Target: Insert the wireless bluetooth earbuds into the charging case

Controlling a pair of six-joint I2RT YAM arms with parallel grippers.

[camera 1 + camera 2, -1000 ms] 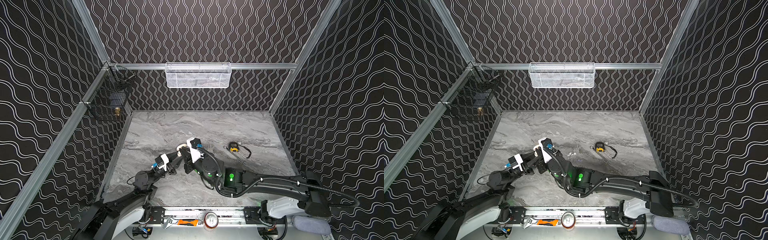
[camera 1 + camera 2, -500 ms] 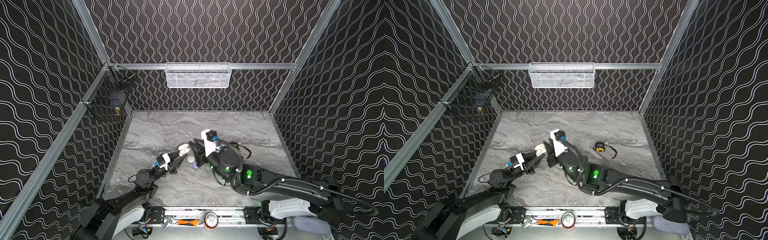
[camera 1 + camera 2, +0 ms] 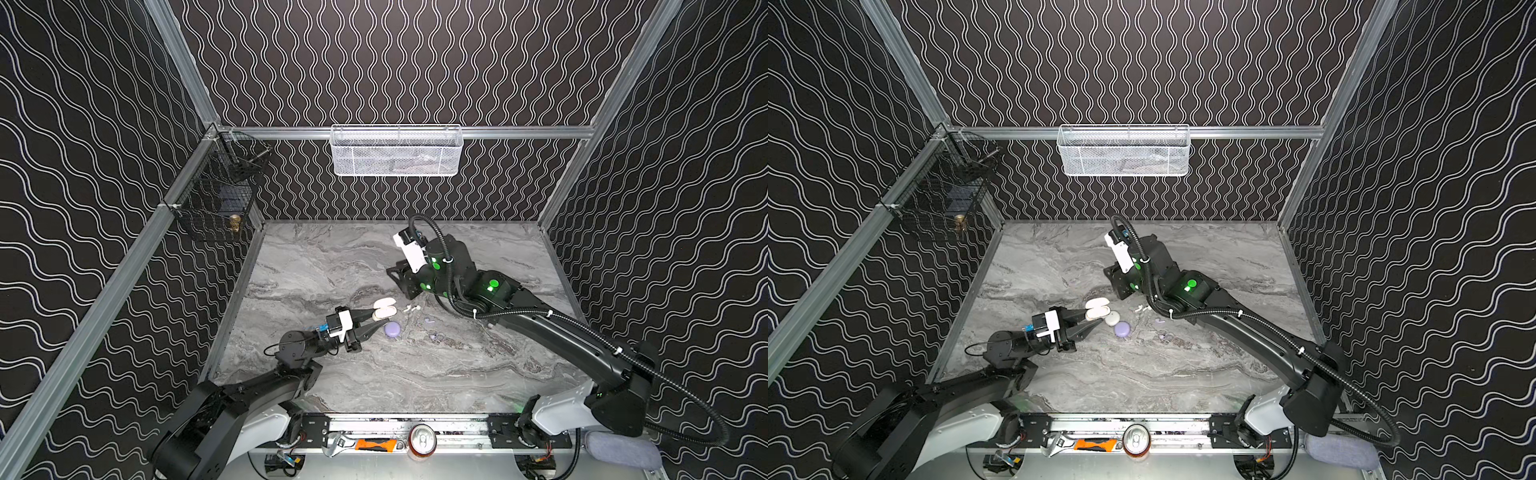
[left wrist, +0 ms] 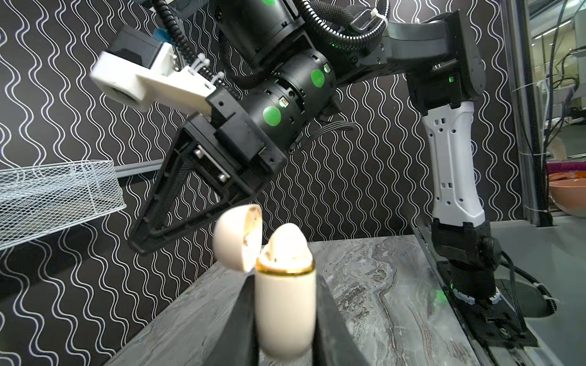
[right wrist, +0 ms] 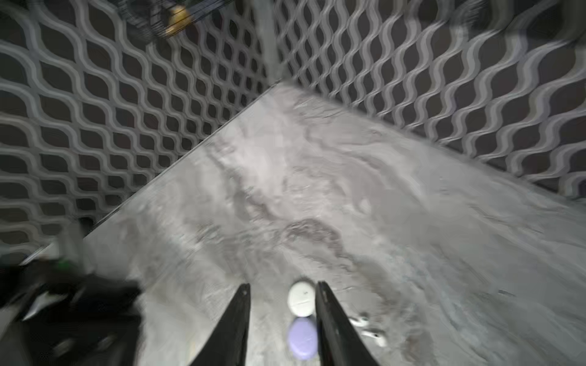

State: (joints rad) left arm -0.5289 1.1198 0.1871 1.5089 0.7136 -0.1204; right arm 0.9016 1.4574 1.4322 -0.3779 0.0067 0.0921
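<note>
On grey marbled tabletop, 2 white stemmed plastic earbuds are laid nearer the parted, empty right gripper; cream-beige open-lidded case is clamped by left gripper.

Overhead stereo pair — 2 wrist close-ups

Your cream-beige charging case is upright and off the table, clamped in the left end effector. Its lid is hinged open, and one cream earbud sits in it, top poking above the gold rim. Two white stemmed earbuds lie loose on the table side by side, near the case, with a lilac earbud close by. The white case and lilac case lie closed, just beside each other.
</note>
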